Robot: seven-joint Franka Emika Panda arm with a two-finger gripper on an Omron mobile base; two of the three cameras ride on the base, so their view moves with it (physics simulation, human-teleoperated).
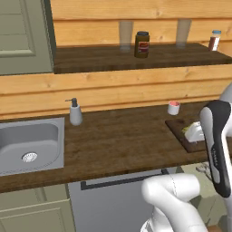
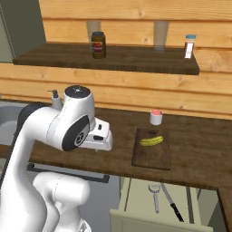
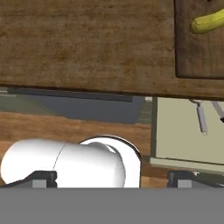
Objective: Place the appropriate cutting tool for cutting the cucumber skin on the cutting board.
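Gripper [image 3: 111, 177] hangs above the front edge of the wooden countertop [image 2: 204, 145], its two dark finger tips set far apart at the bottom corners of the hand view — wide open, with nothing between them. Below it in that view lie the counter's edge, a dark handle bar and the open drawer [image 3: 183, 131].

On the counter the cutting board [image 2: 152, 156] lies flat near the front edge, and the cucumber [image 2: 151, 141] rests on its far half, slightly curved and set at a slant. A small white cup with a red top [image 2: 156, 117] stands just behind the board.

In the right base view the open drawer [image 2: 136, 201] sits below the board, pulled out — inside lie a peeler [image 2: 155, 195] with a grey handle and, beside it to the right, a knife [image 2: 172, 203] with a dark handle. Neither touches the other.

Further left are a soap dispenser [image 1: 75, 112] and the sink [image 1: 31, 142]. On the shelf above stand a dark jar [image 1: 142, 44] and a small shaker [image 1: 214, 40].
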